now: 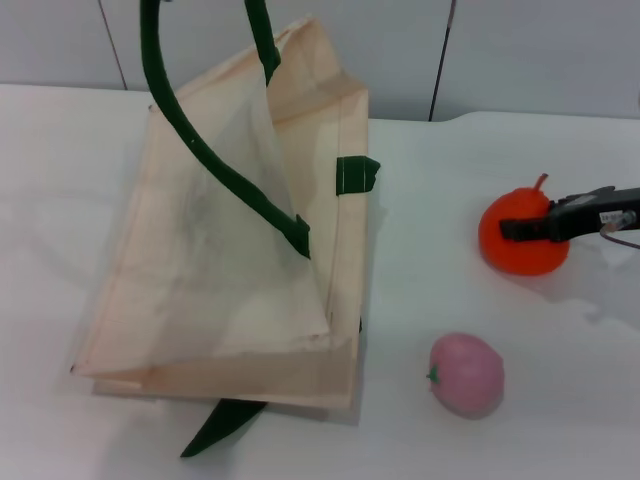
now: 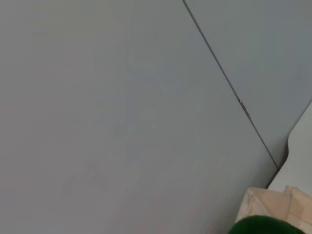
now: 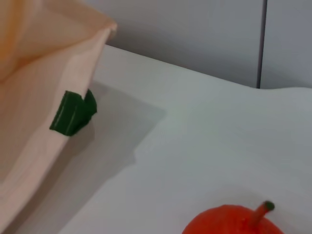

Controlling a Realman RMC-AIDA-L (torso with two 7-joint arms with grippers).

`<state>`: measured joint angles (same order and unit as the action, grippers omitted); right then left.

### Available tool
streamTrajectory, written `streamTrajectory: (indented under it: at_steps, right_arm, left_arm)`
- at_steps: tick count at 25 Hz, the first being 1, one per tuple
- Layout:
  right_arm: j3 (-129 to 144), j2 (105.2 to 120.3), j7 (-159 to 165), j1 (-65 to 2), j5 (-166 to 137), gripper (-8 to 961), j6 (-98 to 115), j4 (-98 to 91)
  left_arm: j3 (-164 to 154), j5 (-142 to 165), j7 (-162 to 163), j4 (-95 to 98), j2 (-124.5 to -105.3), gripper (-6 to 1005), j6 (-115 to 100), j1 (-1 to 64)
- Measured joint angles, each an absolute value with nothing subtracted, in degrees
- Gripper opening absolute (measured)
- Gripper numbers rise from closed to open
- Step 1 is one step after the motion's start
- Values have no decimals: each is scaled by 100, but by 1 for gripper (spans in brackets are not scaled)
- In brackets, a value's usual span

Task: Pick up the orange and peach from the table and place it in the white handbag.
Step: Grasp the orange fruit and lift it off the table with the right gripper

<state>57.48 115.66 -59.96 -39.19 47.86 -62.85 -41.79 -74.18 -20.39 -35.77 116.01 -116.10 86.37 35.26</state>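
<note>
Only the head view takes in the whole scene: the white handbag (image 1: 225, 260) fills the left half of the frame, its mouth pulled up and open by dark green strap handles (image 1: 200, 140) that run out of the top edge, with one more strap end poking out beneath its lower edge. At the right of that frame the orange (image 1: 522, 235) sits on the white table (image 1: 430, 300), and the right gripper (image 1: 535, 226) reaches in from the right edge with a dark finger lying across the fruit's upper face; whether it is clamped on the orange or merely around it cannot be told. The peach (image 1: 466, 374) rests on the table at lower right, well apart from the gripper and near the bag's lower right corner. The right wrist view adds a closer look: the top of the orange with its reddish stem at the bottom edge, the bag's side wall and a green strap tab at left. The left wrist view shows mostly grey wall panels (image 2: 122, 107), with a corner of the bag and a green strap at the lower right; the left gripper itself appears in no view. No writing or label is legible anywhere.
</note>
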Motion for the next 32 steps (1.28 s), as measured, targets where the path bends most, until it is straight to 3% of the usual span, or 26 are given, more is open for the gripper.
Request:
streamTrajectory:
  at_steps: [5, 13, 19, 30, 32]
  right_arm:
    - [5747, 11573, -5999, -3920, 4767, 636, -6357, -4292]
    - [5757, 11596, -6019, -3877, 4785, 508, -6664, -4552]
    - [5794, 11633, -5991, -3422, 5756, 456, -7356, -5741]
    - [5971, 11640, -5947, -3139, 6116, 86, -7558, -6388]
    - [5973, 11639, -5948, -3157, 6040, 71, -7535, -6341]
  left_arm:
    - [-7418, -2039, -3577, 11607, -11610, 134, 8668, 3521]
    - [-7411, -2039, -3573, 11610, -11610, 133, 8675, 3507]
    - [-7409, -2035, -3571, 11611, -11615, 134, 8662, 3472]
    - [-7409, -2030, -3557, 11608, -11619, 133, 8645, 3484]
    - [-7409, -2030, -3557, 11604, -11619, 133, 8641, 3485]
